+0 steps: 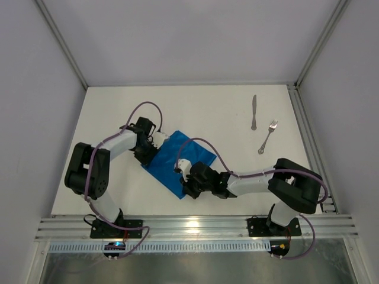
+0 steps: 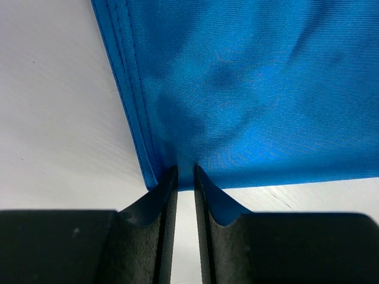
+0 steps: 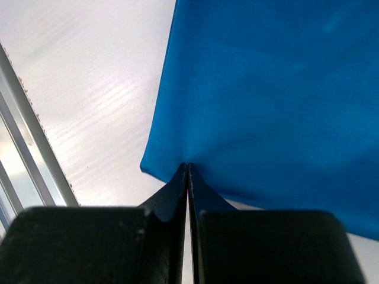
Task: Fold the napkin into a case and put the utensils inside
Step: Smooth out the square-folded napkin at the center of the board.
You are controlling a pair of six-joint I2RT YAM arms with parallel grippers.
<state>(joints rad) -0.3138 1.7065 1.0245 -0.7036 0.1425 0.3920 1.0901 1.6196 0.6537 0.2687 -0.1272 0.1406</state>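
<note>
The bright blue napkin [image 1: 180, 163] lies folded into a rectangle on the white table, set at a slant. My left gripper [image 1: 166, 142] is at its far-left edge near a corner. In the left wrist view the jaws [image 2: 185, 173] stand a narrow gap apart with the napkin's hemmed edge [image 2: 249, 89] between the tips. My right gripper [image 1: 187, 184] is at the near edge and is shut with its tips over the napkin [image 3: 266, 89]. The knife [image 1: 254, 112] and fork [image 1: 268, 136] lie at the far right, apart from both grippers.
A metal rail [image 1: 195, 228] runs along the table's near edge and shows at the left of the right wrist view [image 3: 23, 148]. Another rail [image 1: 308, 136] borders the right side. Grey walls enclose the table at the back and sides.
</note>
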